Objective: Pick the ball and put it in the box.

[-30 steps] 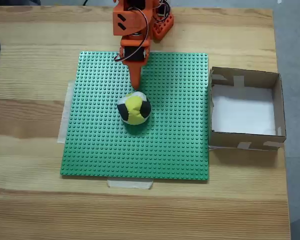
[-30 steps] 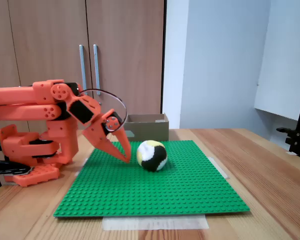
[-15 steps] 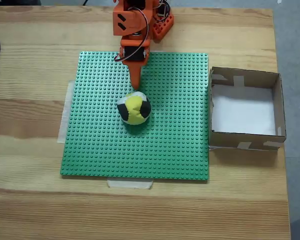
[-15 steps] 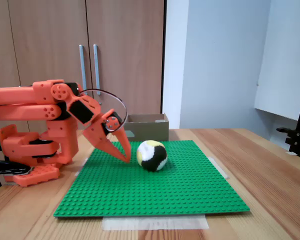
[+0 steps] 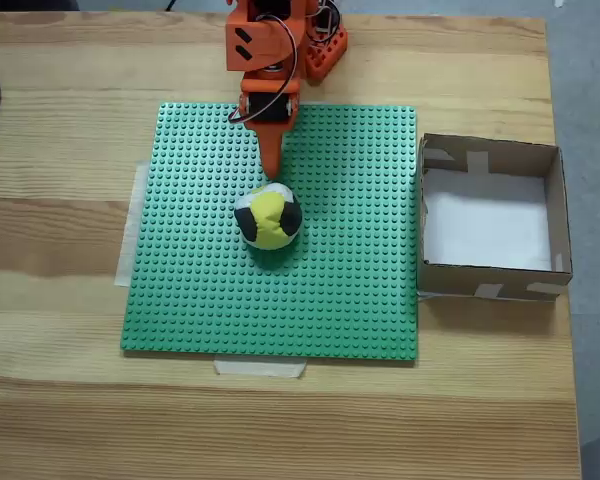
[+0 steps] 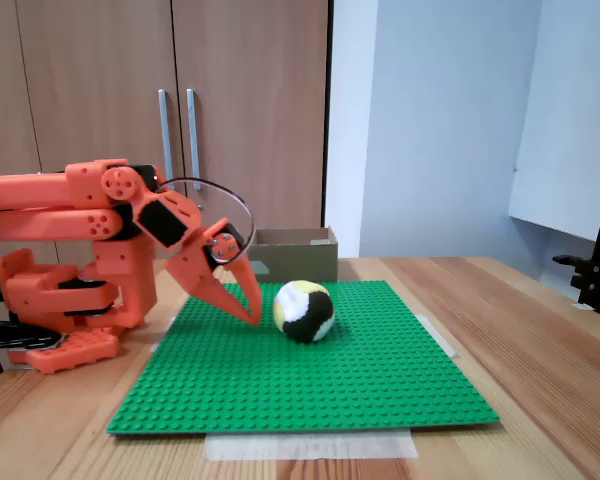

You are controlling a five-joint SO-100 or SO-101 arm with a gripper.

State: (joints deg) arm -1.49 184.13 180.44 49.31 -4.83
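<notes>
Resting ball (image 5: pixel 268 218), hand (image 5: pixel 272 175) just beside

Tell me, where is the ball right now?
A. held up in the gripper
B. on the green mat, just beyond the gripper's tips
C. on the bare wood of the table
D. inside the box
B: the ball rests on the green mat, just beyond the tips of the gripper; the box has nothing in it.
</notes>
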